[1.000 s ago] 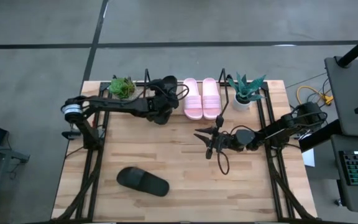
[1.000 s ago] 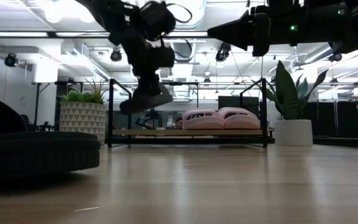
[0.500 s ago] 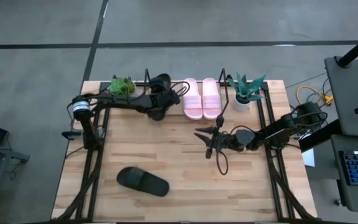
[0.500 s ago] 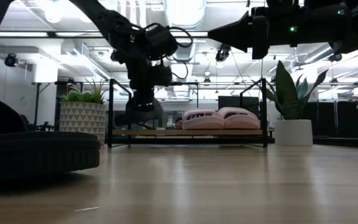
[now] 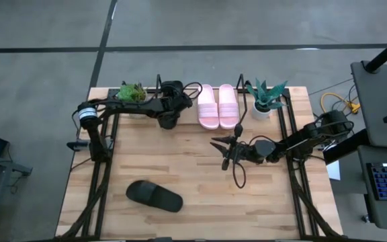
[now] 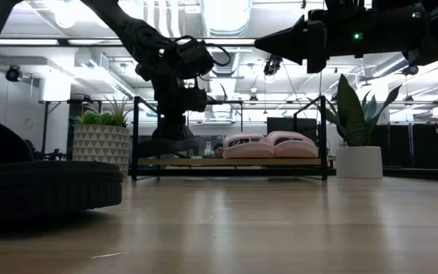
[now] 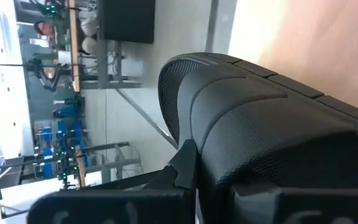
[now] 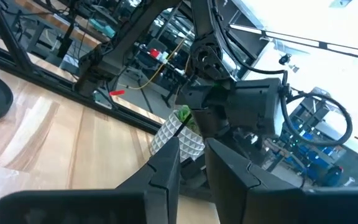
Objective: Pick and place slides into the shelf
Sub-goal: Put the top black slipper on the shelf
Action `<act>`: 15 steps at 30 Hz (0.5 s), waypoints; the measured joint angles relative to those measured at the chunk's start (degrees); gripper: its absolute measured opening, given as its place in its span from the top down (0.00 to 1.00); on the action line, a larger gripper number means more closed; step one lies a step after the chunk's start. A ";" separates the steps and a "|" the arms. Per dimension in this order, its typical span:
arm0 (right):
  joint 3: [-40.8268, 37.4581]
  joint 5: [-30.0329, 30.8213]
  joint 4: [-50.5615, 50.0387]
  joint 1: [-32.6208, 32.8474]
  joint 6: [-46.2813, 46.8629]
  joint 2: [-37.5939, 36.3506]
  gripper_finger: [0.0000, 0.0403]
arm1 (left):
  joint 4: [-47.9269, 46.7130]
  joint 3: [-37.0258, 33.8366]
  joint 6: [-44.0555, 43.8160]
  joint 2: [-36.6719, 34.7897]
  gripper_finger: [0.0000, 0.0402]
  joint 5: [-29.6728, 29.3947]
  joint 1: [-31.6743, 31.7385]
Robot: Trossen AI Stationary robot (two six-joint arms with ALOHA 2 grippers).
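My left gripper [image 5: 170,107] stands over the shelf [image 6: 230,161], left of the two pale pink slides [image 5: 218,106] that lie side by side on it. It is shut on a matte black slide [image 6: 169,144], which fills the left wrist view [image 7: 260,124]. The second black slide [image 5: 154,195] lies sole-down on the table near its near-left corner. My right gripper [image 5: 222,152] hovers open above the table's middle, touching nothing, and its two fingers show apart in its wrist view [image 8: 192,163]. My left gripper comes at the black slide from above, tilted well to the side. The slide sits roughly level below the fingers, at the height of the shelf's rods. A finger [image 7: 185,163] lies against the wide strap [image 7: 229,118]. Whether the sole rests on the rods I cannot tell.
A potted plant in a patterned pot [image 5: 132,93] stands just left of the shelf, and another in a white pot [image 5: 266,99] just right of it. Black frame rails [image 5: 103,168] run along both table sides. Bare wood lies between the shelf and the near slide.
My left gripper has moved toward the far edge and down onto the shelf, carrying the black slide. The slide hung tilted well above the rods a second ago and now sits lower and nearly level beside the pink pair.
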 joint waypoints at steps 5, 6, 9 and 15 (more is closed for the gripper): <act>0.00 0.02 -0.06 0.00 0.01 0.00 0.82 | -0.02 -0.10 0.10 0.00 1.00 0.25 0.47; 0.00 0.02 -0.06 0.00 0.00 0.00 0.81 | -0.07 -0.10 0.12 0.00 1.00 0.31 0.60; 0.00 0.02 -0.09 0.00 0.00 0.00 0.81 | 0.00 -0.10 0.13 0.00 1.00 0.50 0.95; 0.00 0.04 -1.03 0.00 0.14 0.00 0.81 | 0.01 -0.10 2.19 0.00 0.95 3.43 1.35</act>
